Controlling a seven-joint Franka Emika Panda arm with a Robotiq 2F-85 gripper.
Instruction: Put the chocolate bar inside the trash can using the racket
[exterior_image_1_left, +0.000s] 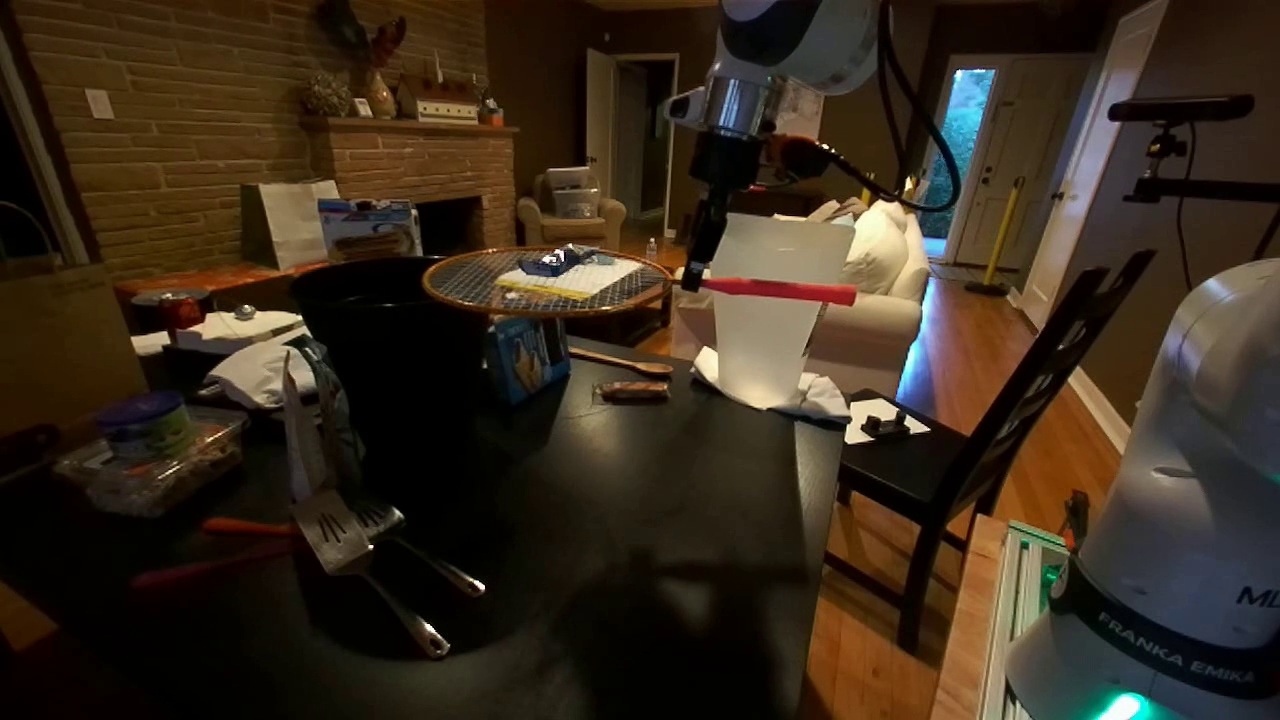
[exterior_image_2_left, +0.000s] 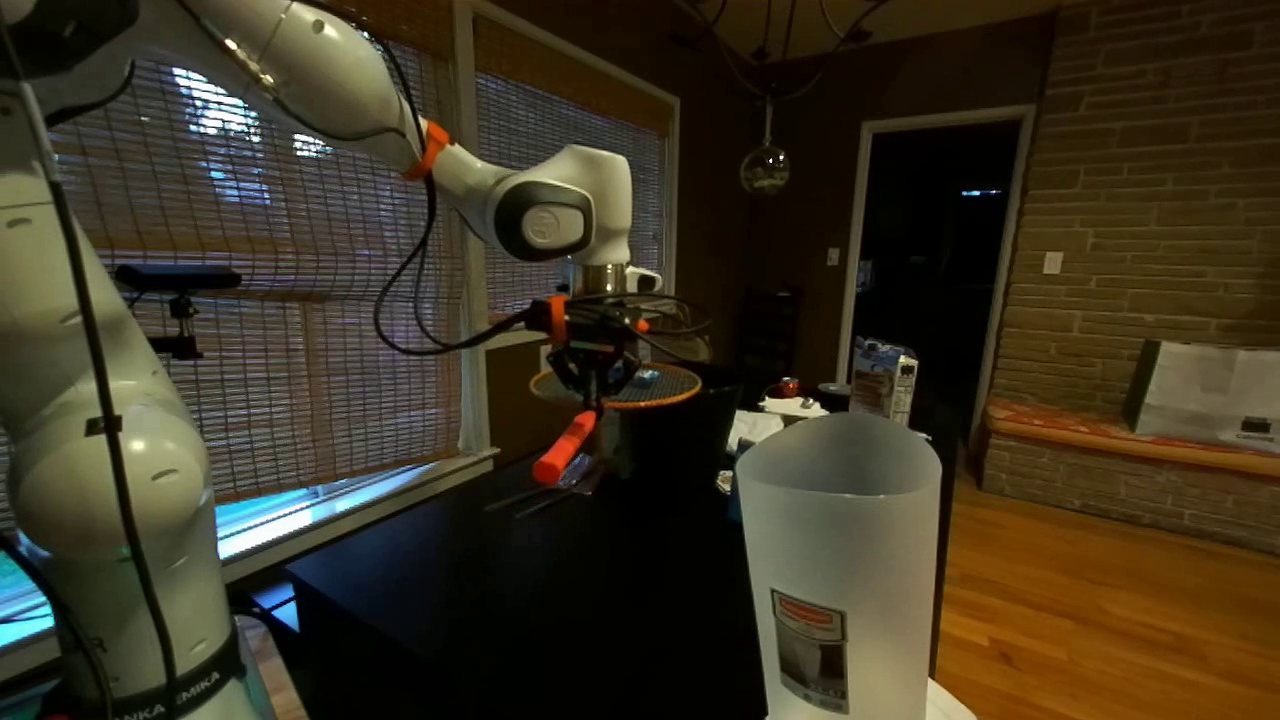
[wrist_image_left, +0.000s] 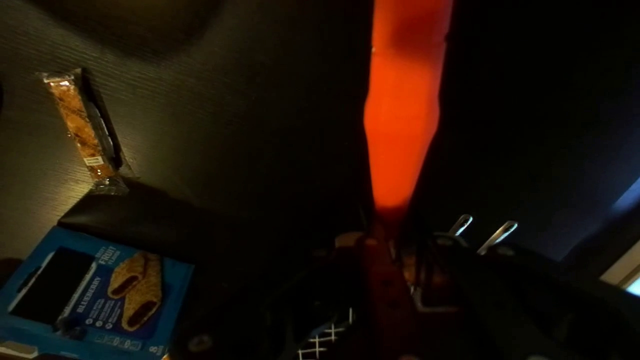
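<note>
Claw (exterior_image_1_left: 697, 276) is pinching the racket (exterior_image_1_left: 462, 283) by its red handle, just above frame ctr in an exterior view. Blk table (exterior_image_1_left: 650, 500) is filling lower ctr. Trash can (exterior_image_1_left: 395, 350), tall & blk, is standing L of ctr, base fading into the dark. Racket head is pointing L, covering pt of the can's R rim in that view. Blue box (exterior_image_1_left: 530, 362) is standing below it in frame. Choc bar (exterior_image_1_left: 550, 262) is resting on the table, near ctr.
</note>
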